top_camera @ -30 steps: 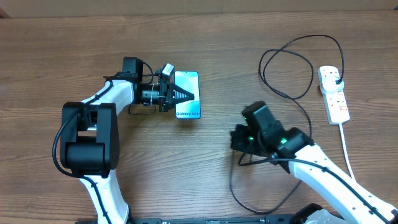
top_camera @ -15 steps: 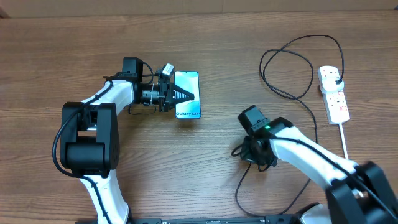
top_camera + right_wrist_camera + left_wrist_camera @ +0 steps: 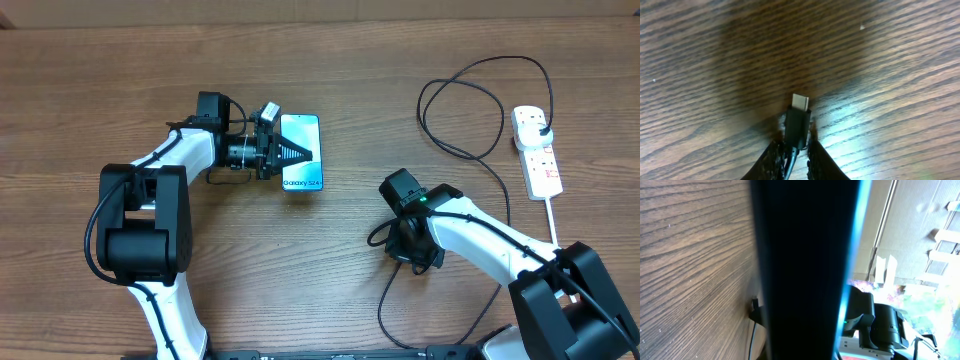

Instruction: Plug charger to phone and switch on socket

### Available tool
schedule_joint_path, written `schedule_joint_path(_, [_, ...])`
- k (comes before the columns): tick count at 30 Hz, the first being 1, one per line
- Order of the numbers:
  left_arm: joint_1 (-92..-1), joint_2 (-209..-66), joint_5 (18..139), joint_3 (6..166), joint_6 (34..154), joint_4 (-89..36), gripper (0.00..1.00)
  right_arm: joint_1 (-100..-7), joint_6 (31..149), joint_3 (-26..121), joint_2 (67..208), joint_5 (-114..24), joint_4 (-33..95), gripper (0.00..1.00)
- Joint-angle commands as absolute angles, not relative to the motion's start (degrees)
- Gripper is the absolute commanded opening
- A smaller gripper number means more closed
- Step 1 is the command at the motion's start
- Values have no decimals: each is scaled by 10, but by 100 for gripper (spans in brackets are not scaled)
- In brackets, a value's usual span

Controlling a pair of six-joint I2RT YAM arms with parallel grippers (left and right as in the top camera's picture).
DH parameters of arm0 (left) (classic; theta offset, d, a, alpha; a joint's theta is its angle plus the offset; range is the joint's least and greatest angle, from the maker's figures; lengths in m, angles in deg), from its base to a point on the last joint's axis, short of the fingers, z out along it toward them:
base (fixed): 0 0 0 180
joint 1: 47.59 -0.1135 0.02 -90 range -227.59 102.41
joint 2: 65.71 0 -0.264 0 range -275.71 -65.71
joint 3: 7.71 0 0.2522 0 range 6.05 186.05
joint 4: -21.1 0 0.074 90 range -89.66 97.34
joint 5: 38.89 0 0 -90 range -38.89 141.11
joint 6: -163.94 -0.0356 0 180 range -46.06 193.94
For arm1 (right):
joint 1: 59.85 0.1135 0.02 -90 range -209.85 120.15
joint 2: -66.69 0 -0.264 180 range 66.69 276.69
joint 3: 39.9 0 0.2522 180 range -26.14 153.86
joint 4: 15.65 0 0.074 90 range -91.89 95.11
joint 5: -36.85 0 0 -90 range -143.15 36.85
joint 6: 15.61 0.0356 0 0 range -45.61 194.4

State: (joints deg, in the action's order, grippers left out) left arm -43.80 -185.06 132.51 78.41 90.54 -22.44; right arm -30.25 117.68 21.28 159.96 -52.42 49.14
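Left gripper (image 3: 292,153) clamped on the left edge of the phone (image 3: 303,172), left of centre. Right gripper (image 3: 408,245) closing on the charger (image 3: 798,125) connector, tip over table (image 3: 350,290). Open wood between connector and phone. Socket (image 3: 537,152) by the right edge, well apart.

The left arm (image 3: 170,150) has smooth white shells on its links and bulky black housings at its joints, the largest a black drum (image 3: 140,240) near the base. A thin black cable (image 3: 91,240) loops along its left side. Its wrist is black and ribbed like a lens barrel, with a small white-grey camera block (image 3: 268,112) on it. The left jaws are black and taper to a point. The right arm (image 3: 490,240) has the same white and black, with a green light (image 3: 424,201) on its wrist housing. Seen close, the right jaws are dark with mottled brown edges.
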Motion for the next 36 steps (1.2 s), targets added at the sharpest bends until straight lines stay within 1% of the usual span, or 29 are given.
schedule_joint_path(1, [-435,-1828,1351,784,909,-224,4,-304,1181,209,1619,-502,488,15])
schedule_joint_path(6, [-435,-1828,1351,784,909,-224,4,-304,1181,209,1619,-500,487,4])
schedule_joint_path(10, [-435,-1828,1326,784,906,-224,4,-304,1181,209,1619,-498,488,4])
schedule_joint_path(13, [-435,-1828,1250,784,906,-225,4,-304,1181,209,1619,-490,487,4])
schedule_joint_path(15, [-435,-1828,1214,784,897,-260,4,-304,1180,209,1619,-490,484,4])
schedule_joint_path(16, [-435,-1828,1218,784,883,-282,4,-304,1180,209,1619,-490,483,4])
schedule_joint_path(21, [-437,-1828,1306,784,805,-286,4,-304,1161,209,1617,-490,474,4])
schedule_joint_path(25, [-439,-1828,1303,784,749,-330,5,-302,1134,209,1591,-488,466,4])
schedule_joint_path(29, [-439,-1828,1314,784,686,-392,4,-302,1098,209,1537,-422,424,4])
schedule_joint_path(34, [-446,-1828,1416,784,552,-491,4,-302,1050,209,1468,-330,371,4])
schedule_joint_path(36, [-453,-1828,1416,785,508,-540,4,-302,1038,209,1446,-319,370,4])
